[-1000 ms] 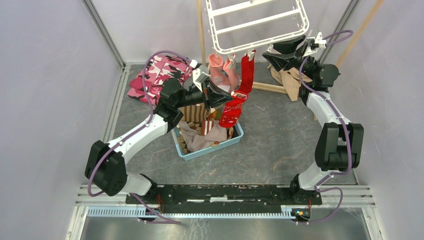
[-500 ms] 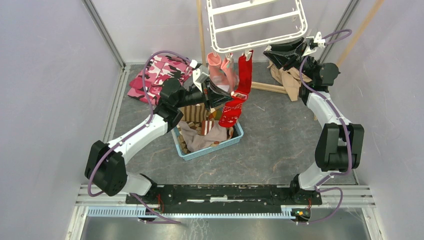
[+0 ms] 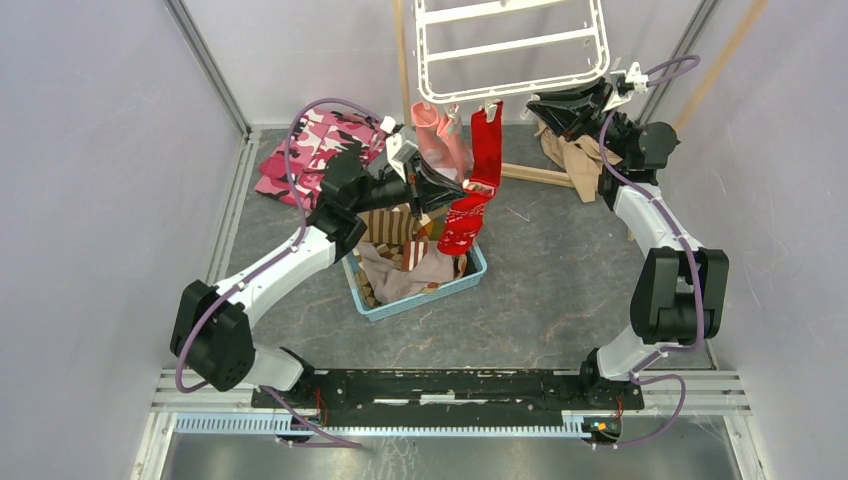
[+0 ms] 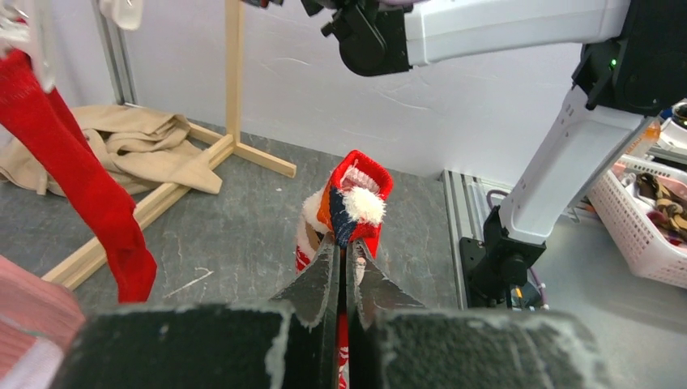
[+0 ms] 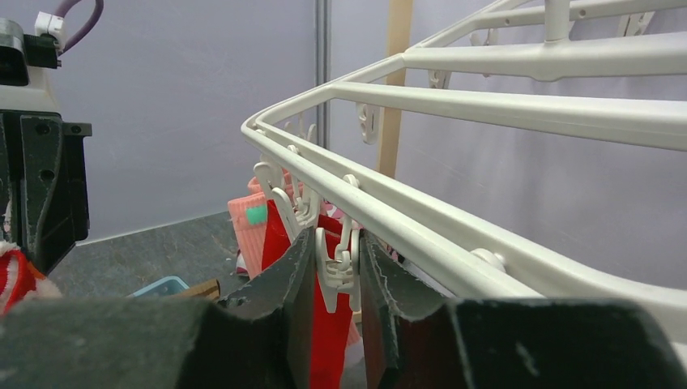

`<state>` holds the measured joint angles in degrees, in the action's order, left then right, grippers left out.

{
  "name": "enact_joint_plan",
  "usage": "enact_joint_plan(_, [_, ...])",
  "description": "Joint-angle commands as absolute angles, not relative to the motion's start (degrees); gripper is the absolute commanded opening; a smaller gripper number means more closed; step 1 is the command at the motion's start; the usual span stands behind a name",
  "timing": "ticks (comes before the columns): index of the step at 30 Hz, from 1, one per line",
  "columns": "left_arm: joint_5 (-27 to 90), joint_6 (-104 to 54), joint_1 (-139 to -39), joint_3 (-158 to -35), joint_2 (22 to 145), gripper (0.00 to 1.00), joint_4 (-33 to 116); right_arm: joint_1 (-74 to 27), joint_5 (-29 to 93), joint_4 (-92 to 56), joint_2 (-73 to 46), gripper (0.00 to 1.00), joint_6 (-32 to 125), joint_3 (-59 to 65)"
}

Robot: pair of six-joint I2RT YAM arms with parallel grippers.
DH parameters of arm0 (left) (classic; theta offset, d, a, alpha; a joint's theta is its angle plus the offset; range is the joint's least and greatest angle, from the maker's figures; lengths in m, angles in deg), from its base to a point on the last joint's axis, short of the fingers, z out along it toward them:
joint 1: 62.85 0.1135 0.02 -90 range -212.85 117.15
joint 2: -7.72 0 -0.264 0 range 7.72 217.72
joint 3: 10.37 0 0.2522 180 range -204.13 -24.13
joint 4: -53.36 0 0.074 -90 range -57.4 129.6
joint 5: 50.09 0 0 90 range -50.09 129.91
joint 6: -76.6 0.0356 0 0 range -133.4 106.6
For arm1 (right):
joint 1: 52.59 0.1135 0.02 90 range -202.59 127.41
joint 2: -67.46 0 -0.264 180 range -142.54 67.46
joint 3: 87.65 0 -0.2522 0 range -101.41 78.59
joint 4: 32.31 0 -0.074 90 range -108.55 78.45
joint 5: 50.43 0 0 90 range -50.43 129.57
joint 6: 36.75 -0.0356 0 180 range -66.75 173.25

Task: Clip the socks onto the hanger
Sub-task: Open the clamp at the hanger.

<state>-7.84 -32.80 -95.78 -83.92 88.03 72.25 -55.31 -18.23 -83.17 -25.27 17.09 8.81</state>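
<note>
From above, the hanger (image 3: 512, 45) hangs over the table's far edge. The left gripper (image 3: 447, 193) is clenched on a red sock (image 3: 460, 225) over the basket (image 3: 478, 272). The right gripper (image 3: 540, 105) is at the hanger's near right corner.

Left wrist: only a thin fold of the sock is pinched, so it may slip out.

Right wrist: the jaws squeeze a clip (image 5: 336, 263). If the hanger swings, they could lose it.

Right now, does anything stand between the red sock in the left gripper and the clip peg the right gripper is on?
No. The hung red sock dangles from the hanger rim off to the side of the way between the left gripper's red-and-white sock and the clip peg in the right gripper; a straight path would likely clear it.
</note>
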Motion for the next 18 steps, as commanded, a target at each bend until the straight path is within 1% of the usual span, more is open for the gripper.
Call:
enact_joint_plan(1, [-5.11,-30.6,-96.07,-89.47,89.97,0.03,71.27,-55.0,-18.52,-81.2,-22.75,0.17,17.16,6.96])
enact_joint_plan(5, [-4.01,-30.7,-96.07,-94.69,94.43,0.03,68.4,-54.58,-18.27,-77.23,-22.07,0.17,17.76,6.36])
enact_joint_plan(10, [-1.4,-28.55,-96.12,-98.78,99.69,0.03,68.54,-53.7,-17.83,-72.95,-21.07,0.16,18.94,5.4])
enact_joint_plan(18, [3.83,-25.94,-96.37,-102.34,105.51,0.02,73.53,-52.94,-17.74,-69.18,-20.28,0.15,20.18,4.71])
